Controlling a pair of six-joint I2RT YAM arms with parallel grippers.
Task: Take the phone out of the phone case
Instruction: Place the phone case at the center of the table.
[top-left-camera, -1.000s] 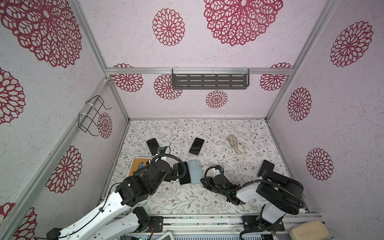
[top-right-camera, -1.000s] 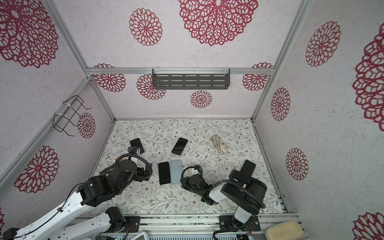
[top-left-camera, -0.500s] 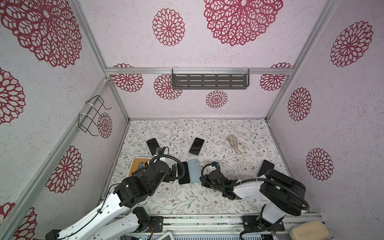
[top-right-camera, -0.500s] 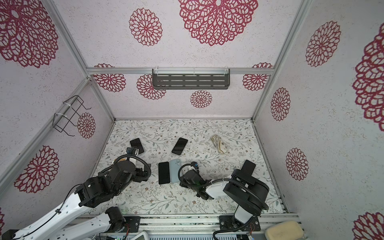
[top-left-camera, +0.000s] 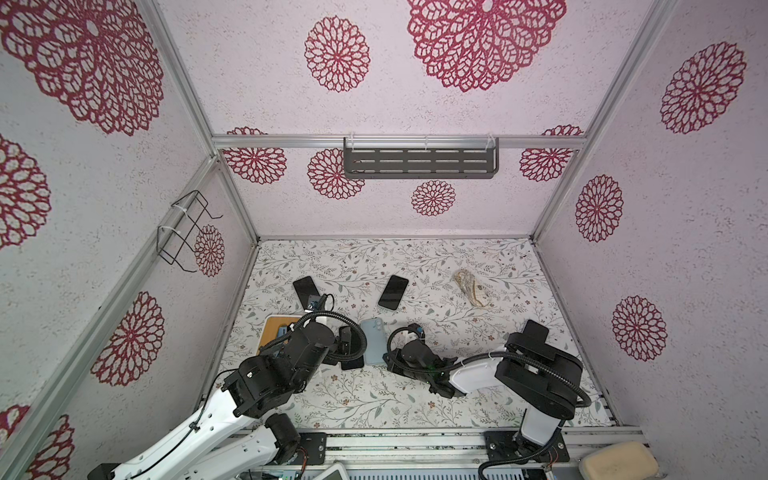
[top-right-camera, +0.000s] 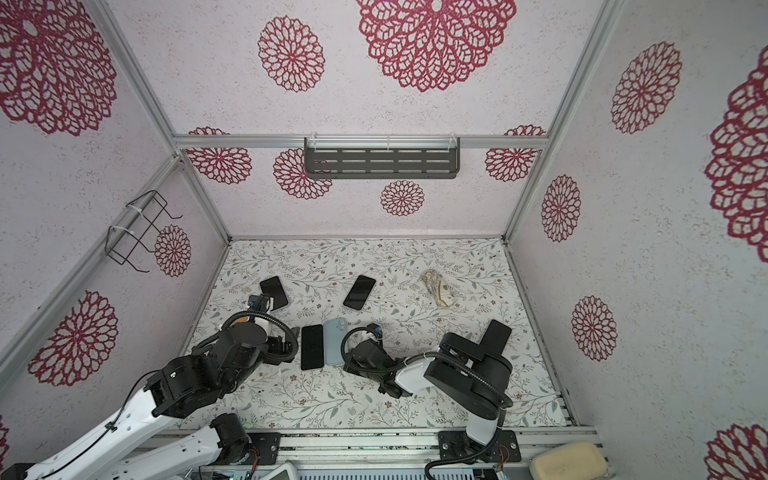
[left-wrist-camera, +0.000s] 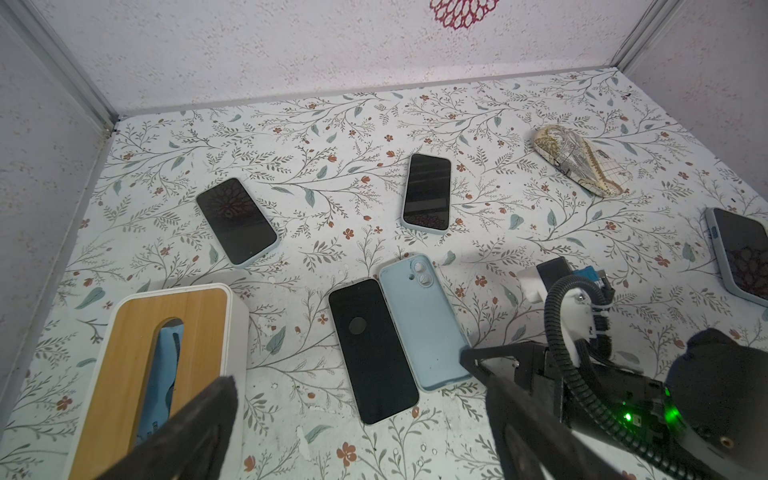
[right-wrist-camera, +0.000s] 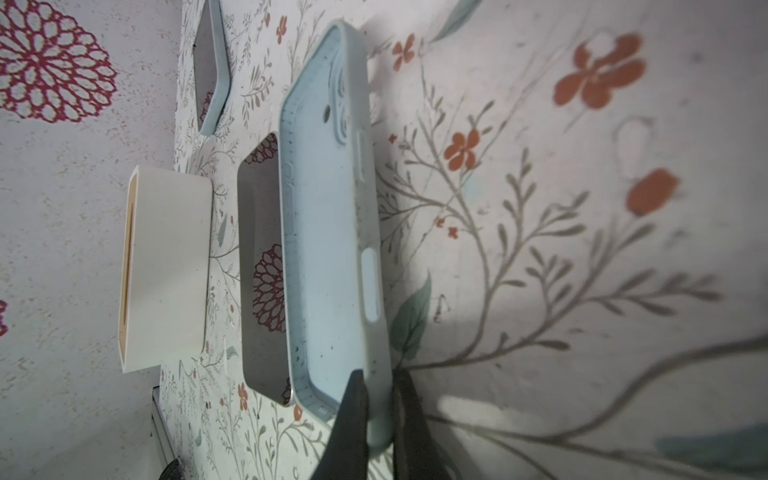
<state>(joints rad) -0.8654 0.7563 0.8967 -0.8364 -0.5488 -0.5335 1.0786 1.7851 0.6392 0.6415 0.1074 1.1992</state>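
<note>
Lying beside black phone: empty pale-blue phone case.

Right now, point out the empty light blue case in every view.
Top view: light blue case lies at lower centre.
Top view: case at lower centre too.
Left wrist: case near the middle.
Right wrist: case fills the middle, seen along its length.
Landmark: bare black phone lying alongside it.

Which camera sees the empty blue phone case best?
The left wrist view: the blue case shows nearly whole, lying flat. The right wrist view is close but edge-on. In both top views it is tiny.
</note>
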